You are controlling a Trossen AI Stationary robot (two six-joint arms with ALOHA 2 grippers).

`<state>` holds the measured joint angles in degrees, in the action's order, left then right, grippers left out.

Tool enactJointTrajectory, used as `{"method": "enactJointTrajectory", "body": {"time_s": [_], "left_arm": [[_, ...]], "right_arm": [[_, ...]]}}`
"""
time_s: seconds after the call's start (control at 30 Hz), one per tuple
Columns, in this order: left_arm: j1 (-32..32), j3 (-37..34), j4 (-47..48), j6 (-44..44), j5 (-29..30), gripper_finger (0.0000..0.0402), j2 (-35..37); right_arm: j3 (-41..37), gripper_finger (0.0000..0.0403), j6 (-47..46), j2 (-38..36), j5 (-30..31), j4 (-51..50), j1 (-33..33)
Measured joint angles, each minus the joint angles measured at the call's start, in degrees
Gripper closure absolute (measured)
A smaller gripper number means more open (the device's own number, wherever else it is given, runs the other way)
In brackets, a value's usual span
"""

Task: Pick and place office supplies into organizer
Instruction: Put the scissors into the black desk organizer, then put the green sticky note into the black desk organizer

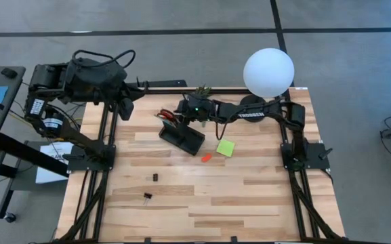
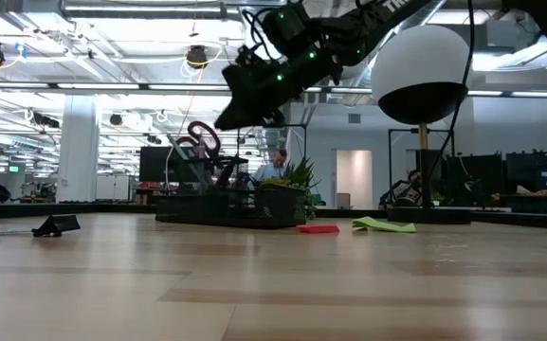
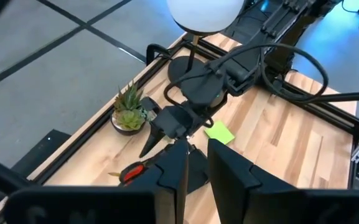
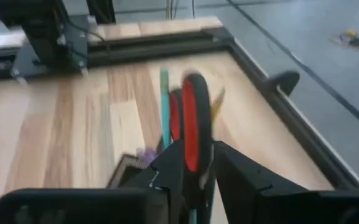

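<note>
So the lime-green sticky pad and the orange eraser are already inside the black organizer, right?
No. The high view shows the lime-green sticky pad and the orange eraser lying on the table beside the black organizer, not inside it.

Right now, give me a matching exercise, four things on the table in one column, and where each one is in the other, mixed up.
Things:
1. scissors
2. sticky pad
3. eraser
4. black clip

Places:
A. flat on the wood, right of the organizer
B. standing in the organizer, handles up
C. on the open wood, in front and left of the organizer
D. between the organizer and the green pad

Pairs: 1-B, 2-A, 3-D, 4-C
</note>
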<state>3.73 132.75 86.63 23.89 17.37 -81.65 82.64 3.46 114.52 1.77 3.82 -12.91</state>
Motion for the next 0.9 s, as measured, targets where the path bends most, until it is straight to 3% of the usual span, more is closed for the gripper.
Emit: {"method": "enactJointTrajectory", "body": {"time_s": [0.33,0.57,0.7,0.83,0.9], "left_arm": [[0.0,0.0,0.0,0.7,0.0,0.0345,0.0],[0.0,-0.3,3.5,1.4,-0.1,0.0345,0.0],[0.0,-2.7,3.0,3.4,-0.2,0.0345,-0.1],[0.0,-4.7,3.3,5.8,-1.5,0.0345,0.1],[-0.8,-5.2,3.0,7.0,-1.8,0.0345,-0.1]], "right_arm": [[5.9,0.0264,5.2,-3.4,0.0,-4.9,1.3],[11.9,0.0259,11.1,-14.0,-1.5,-24.4,4.5],[12.0,0.0271,13.3,-19.9,-10.6,-38.2,6.7],[11.7,0.0287,15.4,-21.3,-25.9,-57.6,7.3],[9.7,0.0296,17.3,-21.3,-32.4,-62.2,7.3]]}}
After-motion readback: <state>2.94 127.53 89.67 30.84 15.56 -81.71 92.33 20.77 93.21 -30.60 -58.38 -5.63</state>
